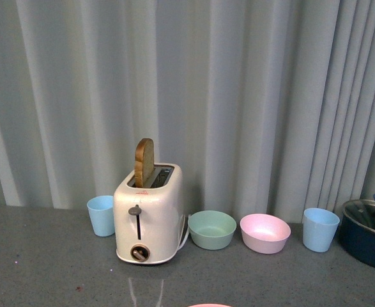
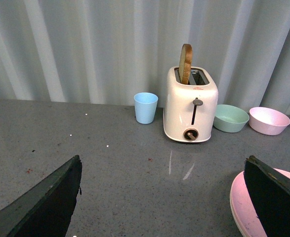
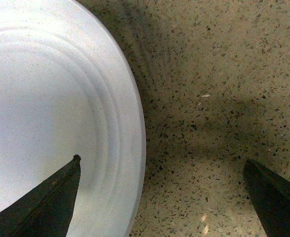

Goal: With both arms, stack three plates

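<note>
Found rear of grey speckled countertop blocked by 1 row along the pale pleated curtain: light blue plastic cup, cream 2-slot toaster with upright bread slice, pale green plastic bowl, pale pink plastic bowl, 2nd light blue cup, dark blue lidded pot. Narrow gaps only between these. Noted open counter ahead of row. Recorded pink round plate on near side; pale round plate flat, bare counter beside rim.

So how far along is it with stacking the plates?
Early, apparently. No finished stack shows. The pink plate lies near the open, empty left gripper. In hand: the open right gripper straddles the rim of the pale plate, not yet gripping. Lifting and stacking remain.
</note>
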### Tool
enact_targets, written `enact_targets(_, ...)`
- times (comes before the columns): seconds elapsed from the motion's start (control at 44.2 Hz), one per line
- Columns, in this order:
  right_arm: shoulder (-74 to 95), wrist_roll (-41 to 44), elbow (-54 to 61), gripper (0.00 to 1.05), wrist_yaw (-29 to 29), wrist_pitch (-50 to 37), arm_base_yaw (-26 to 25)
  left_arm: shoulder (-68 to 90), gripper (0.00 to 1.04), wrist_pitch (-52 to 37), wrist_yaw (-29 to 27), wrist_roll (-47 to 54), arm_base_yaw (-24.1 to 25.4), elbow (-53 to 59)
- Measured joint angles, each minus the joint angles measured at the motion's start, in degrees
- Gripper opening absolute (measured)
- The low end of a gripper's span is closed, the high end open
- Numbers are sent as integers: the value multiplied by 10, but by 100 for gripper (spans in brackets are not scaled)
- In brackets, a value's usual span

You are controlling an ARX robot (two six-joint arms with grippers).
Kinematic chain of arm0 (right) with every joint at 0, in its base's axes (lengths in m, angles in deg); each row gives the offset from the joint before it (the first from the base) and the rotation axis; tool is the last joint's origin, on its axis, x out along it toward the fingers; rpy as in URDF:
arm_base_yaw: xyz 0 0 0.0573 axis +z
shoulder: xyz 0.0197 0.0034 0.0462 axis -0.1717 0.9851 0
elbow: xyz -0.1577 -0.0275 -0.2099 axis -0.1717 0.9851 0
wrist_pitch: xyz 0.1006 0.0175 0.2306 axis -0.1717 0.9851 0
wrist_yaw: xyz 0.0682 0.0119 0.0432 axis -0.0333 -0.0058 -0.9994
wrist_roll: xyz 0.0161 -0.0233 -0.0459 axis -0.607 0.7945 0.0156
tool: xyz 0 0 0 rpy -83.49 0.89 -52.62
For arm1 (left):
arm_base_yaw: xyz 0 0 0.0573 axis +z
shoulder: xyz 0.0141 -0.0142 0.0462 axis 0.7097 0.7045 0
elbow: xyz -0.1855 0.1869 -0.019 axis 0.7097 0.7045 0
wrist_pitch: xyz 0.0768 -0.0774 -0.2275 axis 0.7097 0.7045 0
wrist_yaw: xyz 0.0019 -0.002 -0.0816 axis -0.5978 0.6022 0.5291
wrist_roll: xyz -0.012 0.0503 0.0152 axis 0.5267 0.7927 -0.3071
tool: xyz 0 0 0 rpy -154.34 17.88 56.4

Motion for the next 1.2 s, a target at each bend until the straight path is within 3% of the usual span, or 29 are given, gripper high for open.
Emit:
enact_targets(0.249, 23, -13, 0, 97, -1, -16, 9, 0, 98, 0, 0, 0, 0, 0)
enact_targets(0.497, 27, -17, 0, 48, -1, -20, 14, 0, 98, 0, 0, 0, 0, 0)
enact_targets(0.814, 27, -24, 1, 5, -3, -21, 14, 0, 98, 0, 0, 0, 0, 0)
enact_targets(1.198, 15, -32, 1, 3, -8, 0, 1, 0, 98, 0, 0, 0, 0, 0)
